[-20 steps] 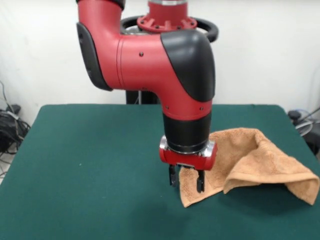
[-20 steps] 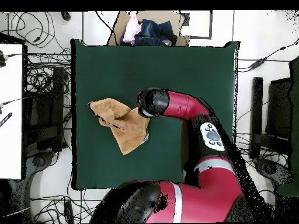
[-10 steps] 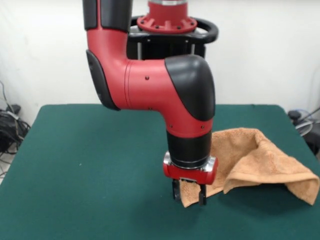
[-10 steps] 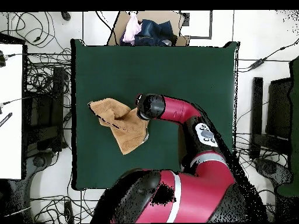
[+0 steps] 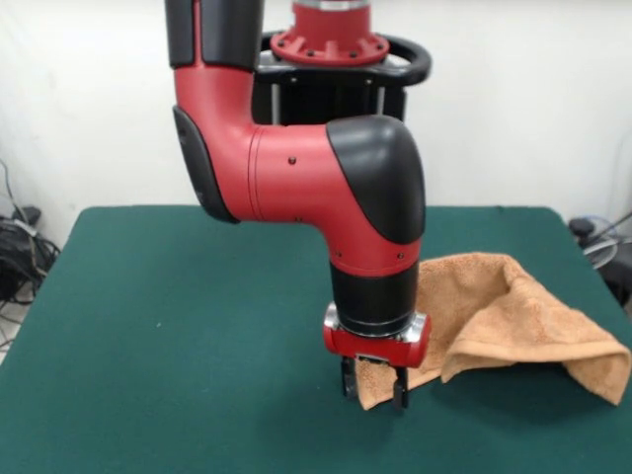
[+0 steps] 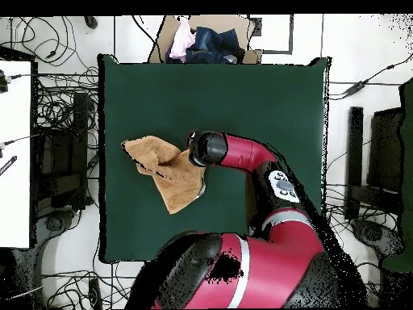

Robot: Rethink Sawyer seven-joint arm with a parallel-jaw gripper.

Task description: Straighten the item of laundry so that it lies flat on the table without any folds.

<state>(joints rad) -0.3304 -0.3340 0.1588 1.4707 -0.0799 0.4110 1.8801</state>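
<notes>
The light orange-tan towel [image 5: 494, 316] lies crumpled and folded over itself on the right side of the dark green table [image 5: 178, 326]. One corner points toward the table's near edge. My gripper [image 5: 373, 387] is low over the table at that corner, with one finger on each side of it and the jaws still apart. In the overhead view the towel [image 6: 165, 173] lies at the left of the table [image 6: 258, 97]. There the arm's black wrist [image 6: 202, 149] covers the towel's right edge and hides the gripper.
A cardboard box of clothes [image 6: 206, 40] stands beyond the table's top edge in the overhead view. Cables lie on the floor on both sides. A white desk [image 6: 14, 153] is at the left.
The gripper has come down and slightly toward the table's near edge, from above the towel to straddling its near corner. The towel has not moved.
</notes>
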